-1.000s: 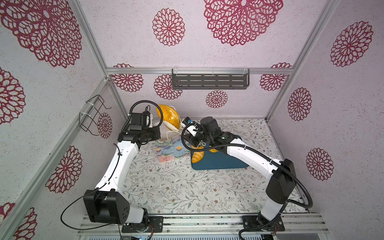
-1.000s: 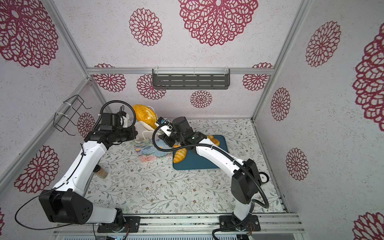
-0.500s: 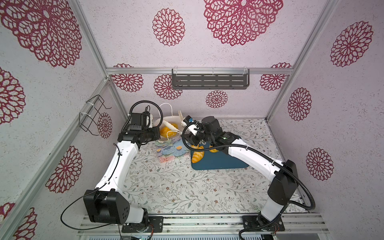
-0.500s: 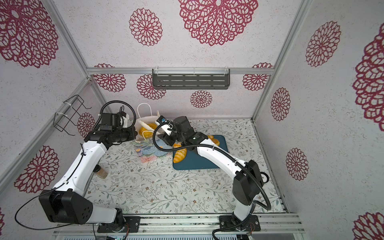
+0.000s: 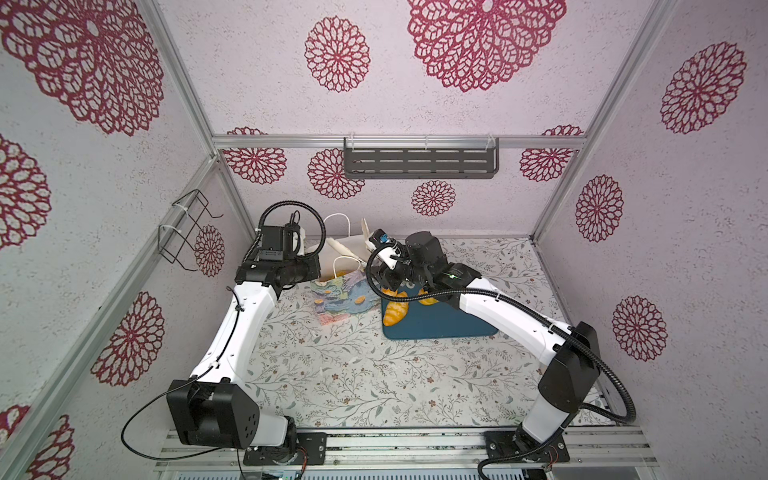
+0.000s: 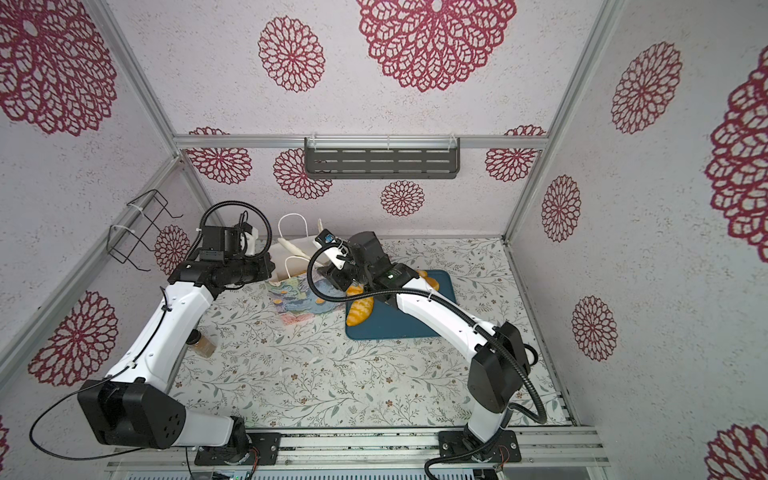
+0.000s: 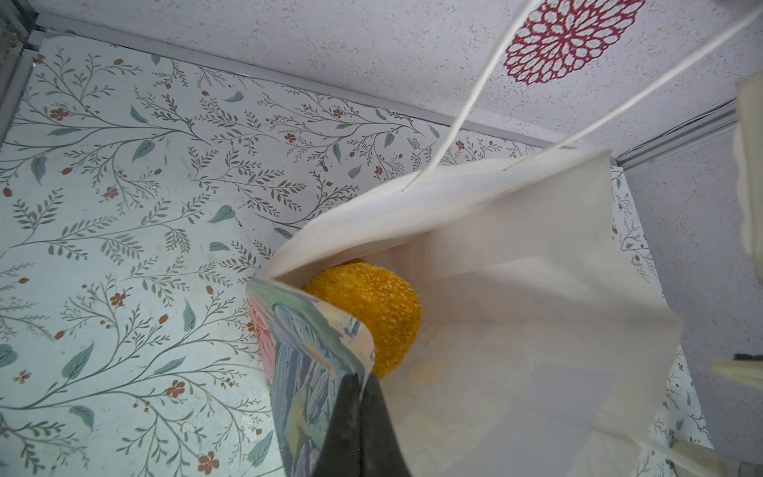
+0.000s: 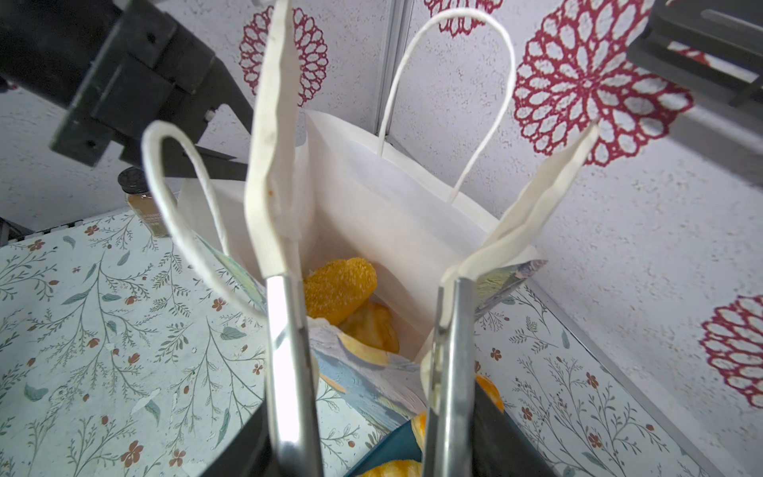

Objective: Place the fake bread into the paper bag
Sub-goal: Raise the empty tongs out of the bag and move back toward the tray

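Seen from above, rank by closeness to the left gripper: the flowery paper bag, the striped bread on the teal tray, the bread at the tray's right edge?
1. The paper bag: the left gripper is shut on its rim.
2. The striped bread: left end of the teal tray, beside the bag.
3. The edge bread: tray's right side, farthest.

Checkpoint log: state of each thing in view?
Floral paper gift bag: upright, mouth open.
Left gripper: shut on bag rim.
Right gripper: part open, holding cream-coloured tongs.
Tongs: open, empty, above bag.
Golden sesame bun: inside bag.
Golden striped roll: on flat teal tray.
Small brown jar: upright, capped.
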`<state>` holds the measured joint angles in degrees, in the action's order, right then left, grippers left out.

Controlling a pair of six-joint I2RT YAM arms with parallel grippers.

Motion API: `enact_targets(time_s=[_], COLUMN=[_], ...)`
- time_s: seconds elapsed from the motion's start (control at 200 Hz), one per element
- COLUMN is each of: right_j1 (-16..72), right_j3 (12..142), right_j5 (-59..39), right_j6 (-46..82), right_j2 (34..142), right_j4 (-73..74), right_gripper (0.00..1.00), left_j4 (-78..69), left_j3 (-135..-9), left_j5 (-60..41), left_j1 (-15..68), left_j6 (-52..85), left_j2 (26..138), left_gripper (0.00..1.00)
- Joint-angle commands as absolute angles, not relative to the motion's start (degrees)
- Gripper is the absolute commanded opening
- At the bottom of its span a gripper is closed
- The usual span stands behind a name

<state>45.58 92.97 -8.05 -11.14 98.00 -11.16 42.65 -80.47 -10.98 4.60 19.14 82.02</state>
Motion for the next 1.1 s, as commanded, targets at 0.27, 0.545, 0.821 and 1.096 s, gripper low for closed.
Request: enact_targets(time_s=[0.27,0.545,0.821,1.096], right_j1=[45.88,45.83,45.86,45.83], right_j3=[99.55,99.74,93.62,85.05], right_j5=[-2.95,0.28,3.27,6.44], right_j6=[-5.84,-1.50,5.68,12.65], right_j2=[91.53,87.46,80.19,72.36], right_j4=[-17.97,-25.79,-30.37,-32.97], right_gripper=[0.58,0.57,0.57,0.57], left_j4=[41.88,42.35,42.99,43.76], left_j3=[-80.33,-80.76,-81.30,-82.34], left_j5=[-10.87,-10.19,-9.35,-8.44], left_j1=[4.75,4.75,4.57,4.58], left_j6=[19.24,20.12,20.76,21.26], left_j2=[80.07,80.29,80.16,80.32], left_gripper=[0.00,0.00,0.04,0.22])
